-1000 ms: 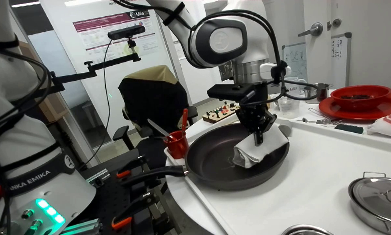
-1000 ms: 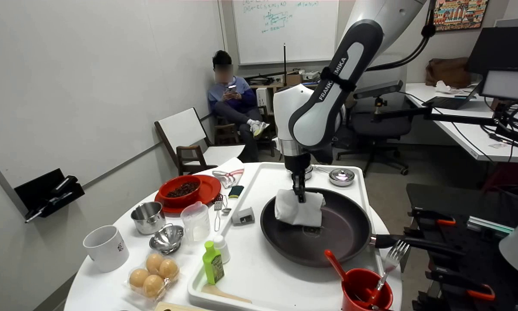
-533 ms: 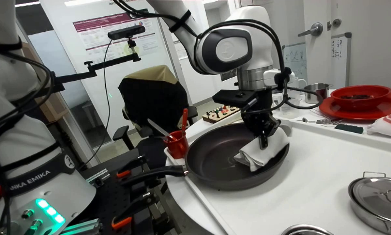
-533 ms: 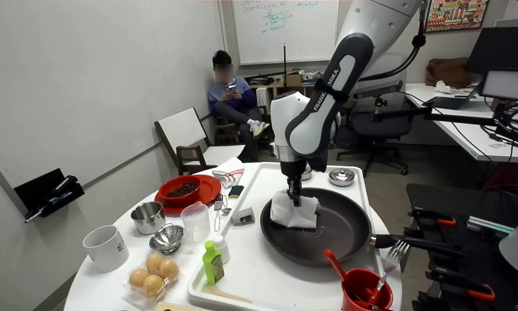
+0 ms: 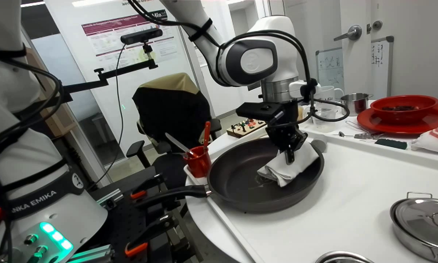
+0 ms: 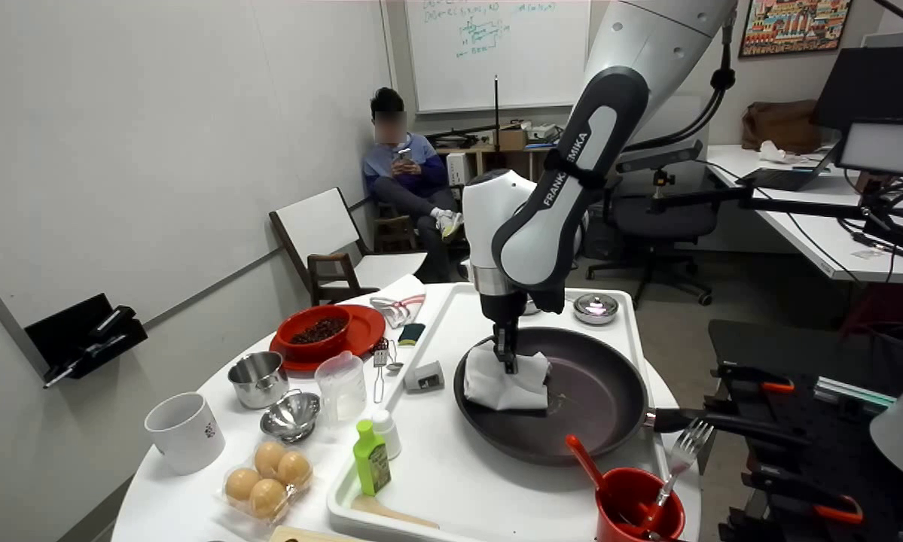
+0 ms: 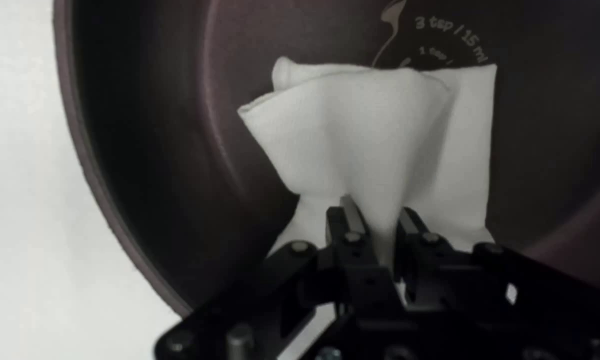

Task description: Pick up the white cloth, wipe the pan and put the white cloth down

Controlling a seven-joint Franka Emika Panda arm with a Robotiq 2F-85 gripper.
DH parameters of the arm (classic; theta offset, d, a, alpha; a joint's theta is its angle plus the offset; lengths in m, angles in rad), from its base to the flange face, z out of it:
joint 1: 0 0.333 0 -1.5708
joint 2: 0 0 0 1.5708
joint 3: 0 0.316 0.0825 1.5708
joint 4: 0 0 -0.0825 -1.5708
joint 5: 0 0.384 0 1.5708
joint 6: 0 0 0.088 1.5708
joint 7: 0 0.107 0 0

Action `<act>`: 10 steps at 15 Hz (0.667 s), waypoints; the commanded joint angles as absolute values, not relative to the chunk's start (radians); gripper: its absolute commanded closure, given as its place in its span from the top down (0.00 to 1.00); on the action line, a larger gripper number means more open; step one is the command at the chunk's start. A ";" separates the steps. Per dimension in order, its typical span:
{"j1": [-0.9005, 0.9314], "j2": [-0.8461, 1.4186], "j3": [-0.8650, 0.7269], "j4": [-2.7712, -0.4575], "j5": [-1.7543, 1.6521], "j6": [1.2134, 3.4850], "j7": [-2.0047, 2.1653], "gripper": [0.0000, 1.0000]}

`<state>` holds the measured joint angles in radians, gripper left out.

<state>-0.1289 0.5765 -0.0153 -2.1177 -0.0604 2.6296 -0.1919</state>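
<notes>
White cloth [image 7: 370, 125], folded in layers, lies inside the dark frying pan [image 6: 590, 410], where the end effector [image 7: 380, 219] holds it pinched from above, and the red cup [image 5: 200, 166] stands just beside the pan, near its handle [image 5: 186, 191].

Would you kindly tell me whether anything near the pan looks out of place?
Yes: on the tray beside the pan, a grey-white container seems to lie on its side, unlike the upright red cup.
</notes>
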 commanded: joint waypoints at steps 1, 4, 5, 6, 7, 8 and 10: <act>-0.102 0.582 -0.007 -2.119 -0.070 2.655 -0.188 0.09; -0.085 0.580 -0.001 -2.126 -0.078 2.660 -0.194 0.09; -0.079 0.578 0.001 -2.129 -0.082 2.661 -0.196 0.09; -0.076 0.578 0.003 -2.132 -0.085 2.660 -0.200 0.09; -0.071 0.575 0.004 -2.138 -0.090 2.659 -0.204 0.09; -0.068 0.574 0.006 -2.142 -0.094 2.658 -0.210 0.09; -0.062 0.572 0.010 -2.152 -0.108 2.653 -0.225 0.09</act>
